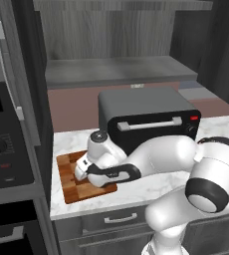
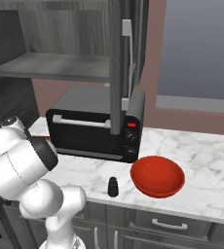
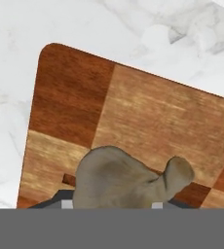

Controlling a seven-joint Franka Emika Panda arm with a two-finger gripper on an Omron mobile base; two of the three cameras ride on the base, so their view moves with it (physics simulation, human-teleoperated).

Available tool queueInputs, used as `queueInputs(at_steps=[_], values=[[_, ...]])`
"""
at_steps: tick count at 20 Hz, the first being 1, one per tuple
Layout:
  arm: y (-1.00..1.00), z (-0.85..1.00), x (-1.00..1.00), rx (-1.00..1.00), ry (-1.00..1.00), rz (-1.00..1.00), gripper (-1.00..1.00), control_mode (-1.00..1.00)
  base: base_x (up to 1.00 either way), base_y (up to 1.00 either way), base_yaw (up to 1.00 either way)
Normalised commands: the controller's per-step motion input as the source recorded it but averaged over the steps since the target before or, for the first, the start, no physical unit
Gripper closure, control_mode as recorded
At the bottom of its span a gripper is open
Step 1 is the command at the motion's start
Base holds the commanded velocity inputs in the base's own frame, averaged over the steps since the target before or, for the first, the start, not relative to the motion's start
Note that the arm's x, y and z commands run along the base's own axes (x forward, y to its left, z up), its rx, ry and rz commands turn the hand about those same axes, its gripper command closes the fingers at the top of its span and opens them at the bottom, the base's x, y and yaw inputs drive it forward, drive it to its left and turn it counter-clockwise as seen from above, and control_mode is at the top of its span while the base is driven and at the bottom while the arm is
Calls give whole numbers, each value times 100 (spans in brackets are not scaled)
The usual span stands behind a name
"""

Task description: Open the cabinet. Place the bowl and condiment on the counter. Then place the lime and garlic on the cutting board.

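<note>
While the arm is reaching low over the cutting board [image 1: 71, 175] at the left end of the desk [image 2: 206, 160], the jaws are clamping on the garlic [image 3: 128, 177], which is sitting just above the chequered wood in the hand view. The gripper [image 1: 85, 172] is pointing down at the board. The cabinet [image 2: 118, 58] is standing open above the black toaster oven [image 2: 92, 129]. The bowl [image 2: 158, 176] is resting on the desk's right part, with the condiment [image 2: 113, 186] just left of it, apart from it.
</note>
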Motion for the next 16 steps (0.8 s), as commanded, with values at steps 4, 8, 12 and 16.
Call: queueInputs(at_steps=[4, 8, 12, 16], values=[[2, -6, 0, -1, -2, 0, 100, -100, 0, 0, 0], [0, 0, 0, 0, 0, 0, -100, -100, 0, 0, 0], [0, 9, 0, 0, -1, 0, -100, -100, 0, 0, 0], [0, 12, 0, 0, -1, 0, -100, -100, 0, 0, 0]])
